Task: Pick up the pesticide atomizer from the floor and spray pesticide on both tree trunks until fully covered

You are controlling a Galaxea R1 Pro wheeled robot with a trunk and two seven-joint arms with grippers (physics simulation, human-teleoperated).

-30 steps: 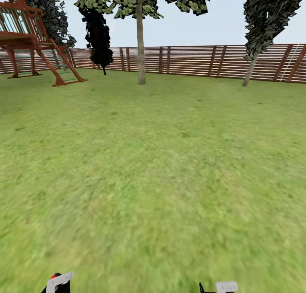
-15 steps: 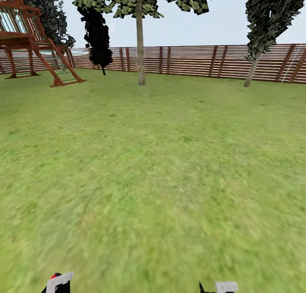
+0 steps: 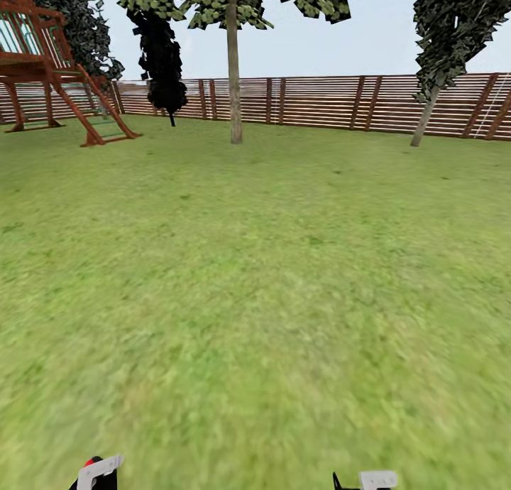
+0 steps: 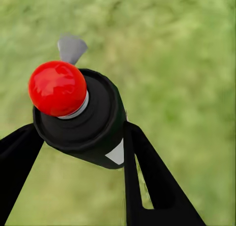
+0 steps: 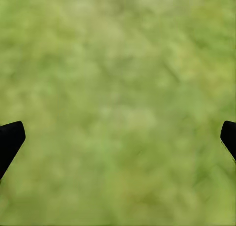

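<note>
Black plastic made up the body of the pesticide atomizer [image 4: 86,120], with a round red tip [image 4: 57,88] on top and a white patch on its side. It sat between the two dark fingers [image 4: 147,182] of the left gripper [image 4: 81,137], which were closed against its sides, so the bottle was off the floor [image 3: 255,298] and carried low at the robot's left. In the head view its red tip just showed beside the left gripper [image 3: 96,472].

I judged the bottle to be light and stiff, but round and smooth, so it could turn or slip in the grip. A hold on the wide body, below the tip, seemed the best place, because it left the nozzle free for spraying.

The right gripper [image 5: 118,137] held nothing; its fingers stood wide apart over plain grass, and it also showed low in the head view [image 3: 369,481].

Ahead, the lawn was open with nothing in the way. One tree trunk [image 3: 233,85] stood straight ahead, in front of the wooden fence [image 3: 319,101], and a second, leaning trunk [image 3: 424,124] stood at the right, near the fence. A wooden playhouse [image 3: 50,71] stood far at the left. Both trunks were well apart from the robot, so I judged a long approach was needed, and the fence behind limited the room around the trunks.
</note>
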